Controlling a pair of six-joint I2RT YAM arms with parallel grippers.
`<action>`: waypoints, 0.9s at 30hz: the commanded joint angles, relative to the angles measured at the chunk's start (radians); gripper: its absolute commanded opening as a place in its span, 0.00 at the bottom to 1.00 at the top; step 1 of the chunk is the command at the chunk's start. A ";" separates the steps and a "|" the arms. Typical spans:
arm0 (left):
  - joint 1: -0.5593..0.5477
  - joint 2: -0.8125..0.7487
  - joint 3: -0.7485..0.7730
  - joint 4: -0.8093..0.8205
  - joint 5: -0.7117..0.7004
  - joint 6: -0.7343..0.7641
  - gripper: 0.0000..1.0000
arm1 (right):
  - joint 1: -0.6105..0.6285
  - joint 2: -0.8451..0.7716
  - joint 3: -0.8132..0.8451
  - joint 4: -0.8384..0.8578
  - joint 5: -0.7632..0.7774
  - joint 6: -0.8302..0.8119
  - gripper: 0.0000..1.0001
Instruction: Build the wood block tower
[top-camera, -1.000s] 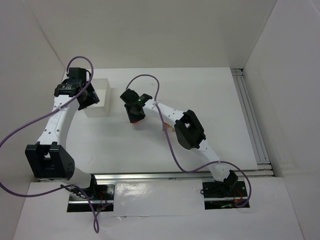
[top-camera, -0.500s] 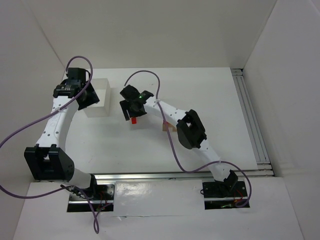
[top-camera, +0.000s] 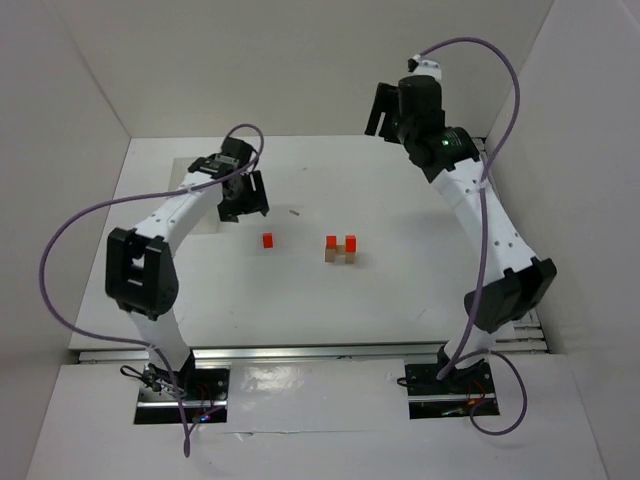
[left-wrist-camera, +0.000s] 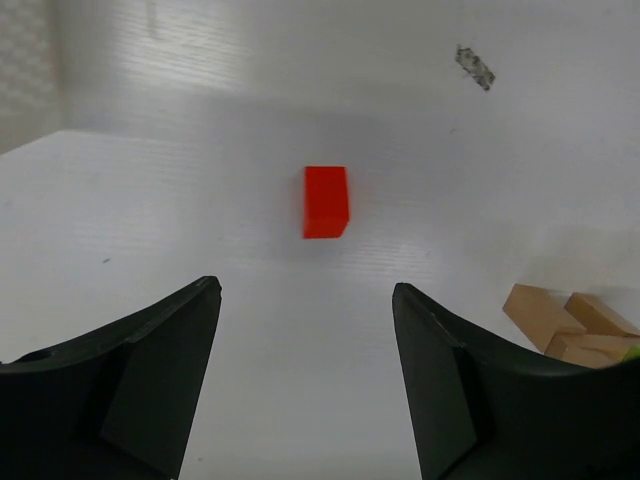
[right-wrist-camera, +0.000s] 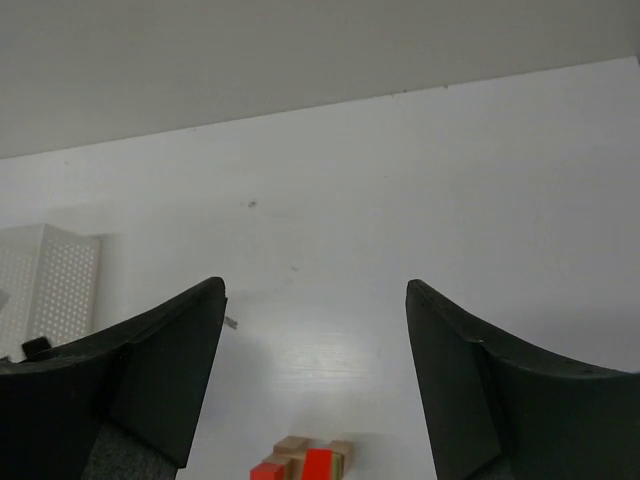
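A lone red block lies on the table; in the left wrist view it sits a little ahead of my fingers. A small cluster of tan and red blocks stands to its right; it shows at the right edge of the left wrist view and, with a lime green edge, at the bottom of the right wrist view. My left gripper is open and empty, just behind and left of the lone red block. My right gripper is open and empty, raised high at the back right.
A thin grey stick lies behind the blocks and shows as a small speck in the left wrist view. A white perforated box stands at the back left, mostly behind my left arm. White walls close in the table.
My right gripper has let go of the red block on the table and swung up to the back right. My left gripper has moved from the white box towards the red block.
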 joint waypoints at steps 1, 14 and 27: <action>-0.051 0.121 0.116 0.012 0.059 -0.042 0.82 | 0.007 -0.011 -0.143 -0.044 -0.001 0.002 0.80; -0.073 0.349 0.171 0.012 0.011 -0.108 0.76 | -0.077 -0.120 -0.311 -0.076 -0.065 -0.017 0.82; -0.091 0.293 0.033 0.035 -0.040 -0.128 0.64 | -0.077 -0.043 -0.300 -0.066 -0.107 -0.017 0.82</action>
